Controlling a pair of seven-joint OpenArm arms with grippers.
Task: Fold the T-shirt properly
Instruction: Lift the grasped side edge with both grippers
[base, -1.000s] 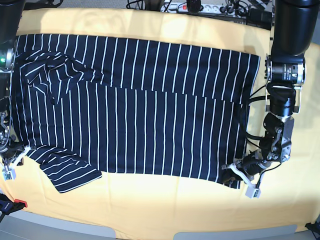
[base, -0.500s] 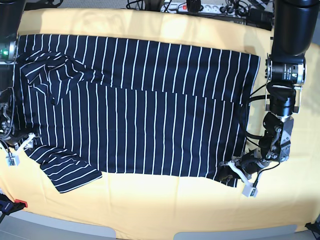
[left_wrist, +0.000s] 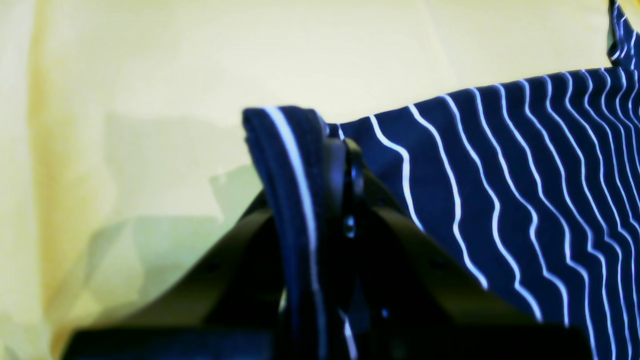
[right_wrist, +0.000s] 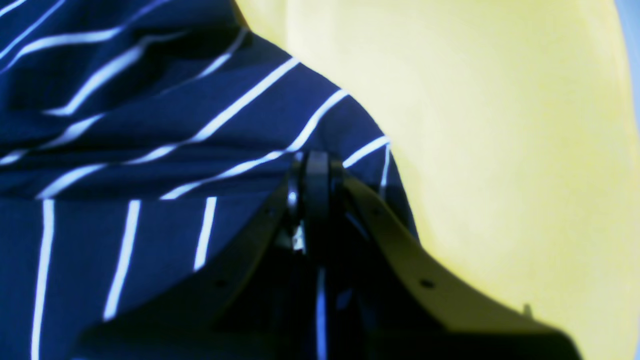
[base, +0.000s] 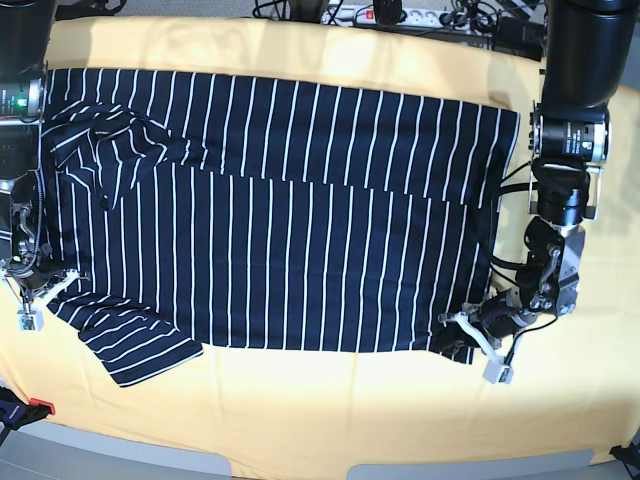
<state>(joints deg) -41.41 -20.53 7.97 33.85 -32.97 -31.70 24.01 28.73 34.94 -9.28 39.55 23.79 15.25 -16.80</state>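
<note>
The navy pinstriped T-shirt (base: 280, 230) lies spread flat on the yellow cloth (base: 330, 410), with one sleeve bunched at the far left (base: 110, 150) and the other sleeve at the near left (base: 140, 345). My left gripper (base: 468, 335) is at the shirt's near right corner and is shut on a fold of the hem; the left wrist view shows its tips (left_wrist: 345, 150) pinching striped fabric (left_wrist: 525, 175). My right gripper (base: 42, 292) is at the shirt's left edge above the near sleeve, shut on the fabric edge (right_wrist: 150, 150), as its tips (right_wrist: 315, 167) show.
A power strip (base: 390, 14) and cables lie along the table's back edge. The grey table edge (base: 150, 458) runs along the front. A small red item (base: 38, 406) sits at the near left corner. Bare yellow cloth lies in front of the shirt.
My right gripper has moved back and inward over the shirt's left edge. My left gripper has shifted slightly left and back, holding the near right corner.
</note>
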